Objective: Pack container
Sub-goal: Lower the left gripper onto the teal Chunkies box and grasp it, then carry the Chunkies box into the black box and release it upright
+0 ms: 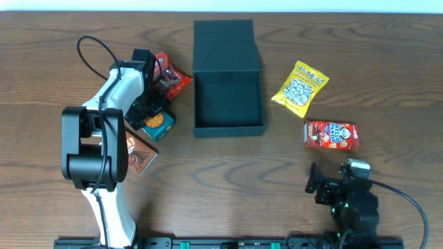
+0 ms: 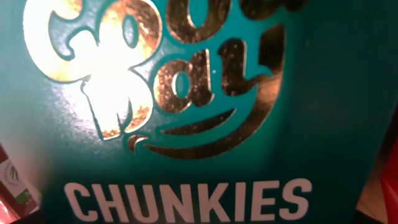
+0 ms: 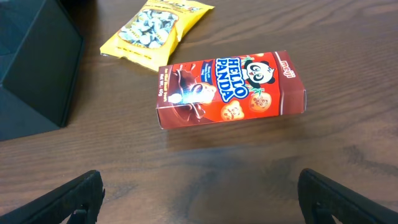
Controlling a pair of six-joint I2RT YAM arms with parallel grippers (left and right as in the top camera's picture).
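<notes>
Left end effector (image 1: 149,111) at the Chunkies box (image 2: 199,124), can't tell its grip; right end effector (image 3: 200,200) spread wide, empty.

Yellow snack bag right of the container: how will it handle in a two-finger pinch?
The yellow bag looks like a soft film pouch, puffed unevenly, so it probably sags and deforms when pinched. Its glossy surface may be slippery. It lies flat on the table, so a push likely slides it.

Hello Panda box (image 1: 331,134) and yellow packet (image 1: 300,88) lie right; Chunkies box (image 2: 311,93) left.
</notes>
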